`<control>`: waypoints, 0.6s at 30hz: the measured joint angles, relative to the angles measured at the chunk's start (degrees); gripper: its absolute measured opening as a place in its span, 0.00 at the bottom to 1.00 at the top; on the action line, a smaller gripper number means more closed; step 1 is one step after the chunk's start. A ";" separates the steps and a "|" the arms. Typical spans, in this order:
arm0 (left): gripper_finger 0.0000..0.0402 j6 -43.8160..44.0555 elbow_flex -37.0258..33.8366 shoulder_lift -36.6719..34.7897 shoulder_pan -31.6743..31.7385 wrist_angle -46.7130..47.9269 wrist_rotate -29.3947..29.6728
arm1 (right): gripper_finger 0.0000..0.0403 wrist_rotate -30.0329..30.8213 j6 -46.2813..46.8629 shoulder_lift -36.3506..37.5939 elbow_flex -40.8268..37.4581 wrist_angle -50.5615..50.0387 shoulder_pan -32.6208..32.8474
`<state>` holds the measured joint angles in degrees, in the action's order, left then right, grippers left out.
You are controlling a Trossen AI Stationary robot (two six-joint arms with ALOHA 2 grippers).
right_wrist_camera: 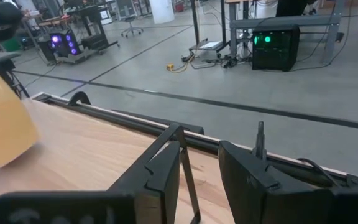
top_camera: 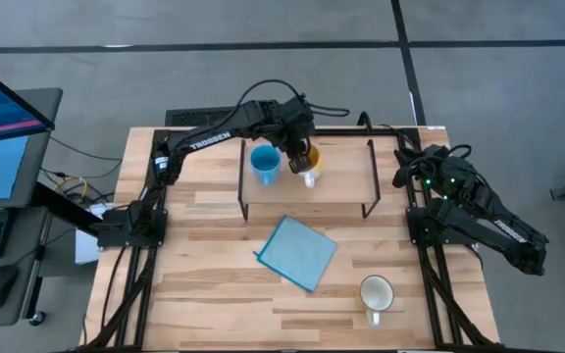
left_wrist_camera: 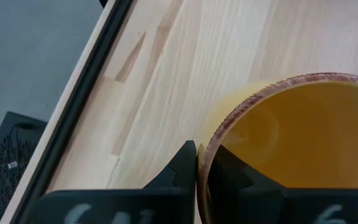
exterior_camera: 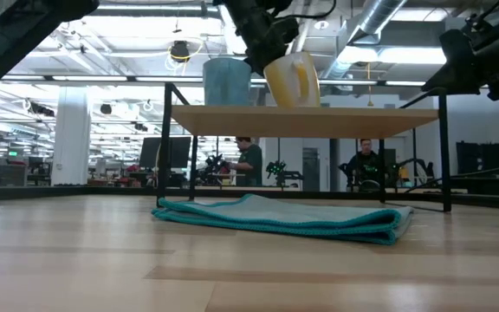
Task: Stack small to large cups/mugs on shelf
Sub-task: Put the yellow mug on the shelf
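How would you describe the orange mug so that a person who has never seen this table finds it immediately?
Look first at the low wooden shelf standing on black legs at the far side of the table. Two mugs are on it, near its left end, under the left arm. The orange mug is the right one of the pair, tilted and gripped at its rim by the left end effector, while the light-blue mug beside it stands free.
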<state>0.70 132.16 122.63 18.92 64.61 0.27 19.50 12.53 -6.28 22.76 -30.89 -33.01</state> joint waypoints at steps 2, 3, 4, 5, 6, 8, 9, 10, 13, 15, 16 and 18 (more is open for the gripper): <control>0.04 -0.01 0.00 0.00 -0.02 0.14 -0.02 | 0.33 0.01 0.00 -0.02 0.00 0.00 0.00; 0.05 -0.01 0.02 0.00 -0.02 0.15 0.00 | 0.33 -0.01 0.00 -0.02 0.00 0.00 0.00; 0.05 -0.01 0.02 0.00 -0.02 0.15 0.00 | 0.33 0.01 0.00 -0.02 0.00 0.00 0.00; 0.05 -0.05 0.01 0.00 -0.02 0.19 -0.01 | 0.33 0.01 0.00 -0.02 0.00 0.00 0.00; 0.05 -0.08 0.00 0.00 0.00 0.23 -0.02 | 0.33 0.01 0.00 -0.02 0.00 0.00 0.00; 0.05 -0.12 0.01 0.00 -0.02 0.21 -0.02 | 0.33 0.01 0.00 -0.02 0.00 0.00 0.00; 0.05 -0.12 0.01 0.00 -0.02 0.24 -0.04 | 0.33 0.01 0.00 -0.02 0.00 0.00 0.00; 0.05 -0.15 0.02 0.00 -0.02 0.25 -0.06 | 0.33 0.02 0.00 -0.02 0.00 0.00 0.00; 0.06 -0.60 0.00 0.00 -0.01 0.16 -0.37 | 0.33 0.01 -0.02 -0.02 0.00 0.00 0.00; 0.06 -0.60 0.00 0.00 -0.02 -0.06 -0.48 | 0.33 0.01 -0.02 -0.02 0.00 0.00 0.00; 0.06 -0.60 0.02 0.00 -0.02 -0.08 -0.48 | 0.33 0.02 -0.02 -0.02 0.00 0.00 0.00; 0.06 -1.27 0.00 0.00 -0.02 -0.11 -0.79 | 0.33 0.02 -0.02 -0.02 0.00 0.00 0.00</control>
<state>-0.58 132.16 122.63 18.90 64.51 -0.51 19.51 12.51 -6.31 22.76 -30.89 -33.01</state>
